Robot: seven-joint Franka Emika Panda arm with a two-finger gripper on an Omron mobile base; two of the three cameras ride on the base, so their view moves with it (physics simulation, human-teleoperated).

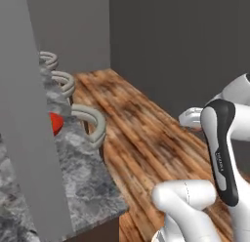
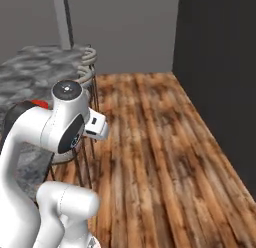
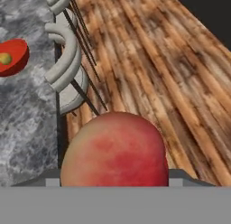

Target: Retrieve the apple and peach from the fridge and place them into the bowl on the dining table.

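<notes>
**Peach in the pincer, bowl waiting on the table**

Wood plank floor (image 2: pixel 165 152) is filling the centre & right of both base views, w/ dark walls running along the upper right. The dining table (image 1: pixel 78 177), mottled grey stone top, is lying lower left in the left base view & along the left edge of the hand view. Pale curved-back stools (image 1: pixel 93 121) are standing just beside the table edge, in a row going toward upper left. The white arm (image 2: pixel 55 132) is rising at lower left of the right base view. The bowl (image 3: pixel 12 56), glossy red, is sitting on the table at upper left of the hand view w/ a small yellowish fruit (image 3: pixel 5 58) lying inside it. The gripper (image 3: pixel 115 180) is clamping a red-yellow peach (image 3: pixel 115 151) at bottom centre, its fingers mostly hidden behind the fruit; peach & bowl are well apart.
</notes>
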